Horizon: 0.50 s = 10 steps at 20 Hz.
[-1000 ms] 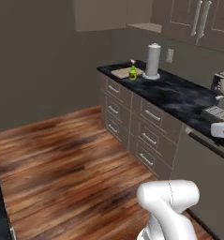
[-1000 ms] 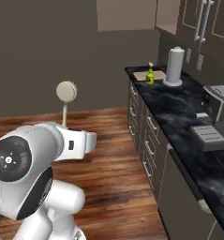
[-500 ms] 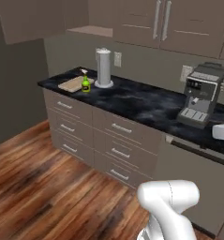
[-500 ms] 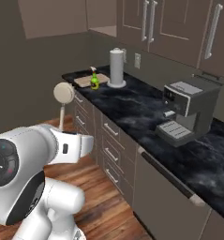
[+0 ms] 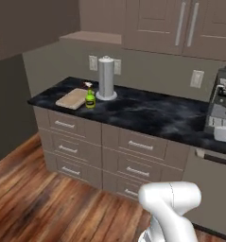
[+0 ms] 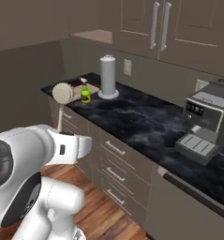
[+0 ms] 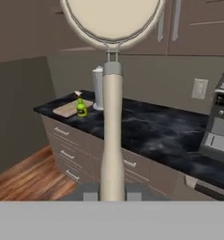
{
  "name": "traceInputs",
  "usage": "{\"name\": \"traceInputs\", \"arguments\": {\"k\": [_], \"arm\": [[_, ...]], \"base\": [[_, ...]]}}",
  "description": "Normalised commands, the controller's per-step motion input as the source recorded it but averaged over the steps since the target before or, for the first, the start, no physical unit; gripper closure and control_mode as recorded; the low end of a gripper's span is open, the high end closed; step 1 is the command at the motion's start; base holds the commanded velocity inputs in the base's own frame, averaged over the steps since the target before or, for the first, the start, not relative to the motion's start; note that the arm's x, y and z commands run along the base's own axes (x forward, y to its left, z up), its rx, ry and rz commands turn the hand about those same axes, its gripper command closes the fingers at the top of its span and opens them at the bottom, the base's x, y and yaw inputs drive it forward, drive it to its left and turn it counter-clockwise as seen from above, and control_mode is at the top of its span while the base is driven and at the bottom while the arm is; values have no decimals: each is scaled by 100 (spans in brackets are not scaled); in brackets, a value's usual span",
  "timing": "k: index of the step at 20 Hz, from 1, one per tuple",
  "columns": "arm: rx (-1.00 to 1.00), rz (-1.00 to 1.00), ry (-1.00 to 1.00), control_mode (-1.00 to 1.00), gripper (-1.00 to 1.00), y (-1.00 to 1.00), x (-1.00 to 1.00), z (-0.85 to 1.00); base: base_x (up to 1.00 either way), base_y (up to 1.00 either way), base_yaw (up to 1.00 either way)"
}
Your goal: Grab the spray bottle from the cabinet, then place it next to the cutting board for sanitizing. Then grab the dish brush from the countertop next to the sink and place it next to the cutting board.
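- The dish brush (image 7: pixel 112 93) stands upright in the gripper (image 7: pixel 111 193), jaws clamped on the bottom of its cream handle, round head on top.
- In the right base view the brush head (image 6: pixel 63 93) rises above the arm.
- On the countertop (image 5: pixel 147 113), the spray bottle (image 5: pixel 90 98) stands just beside the cutting board (image 5: pixel 72 98).
- A grey paper-towel cylinder (image 5: pixel 106 78) stands near the bottle.

spray bottle (image 5: pixel 90 99) beside cutting board (image 5: pixel 73 98), black countertop (image 5: pixel 147 112)
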Motion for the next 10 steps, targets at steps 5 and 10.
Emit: {"name": "traceInputs", "arguments": {"k": [5,10], "arm": [[0,0,0,100,100,0,0,0],[0,0,0,100,100,0,0,0]], "base": [[100,100,-26],[100,100,-23]]}}
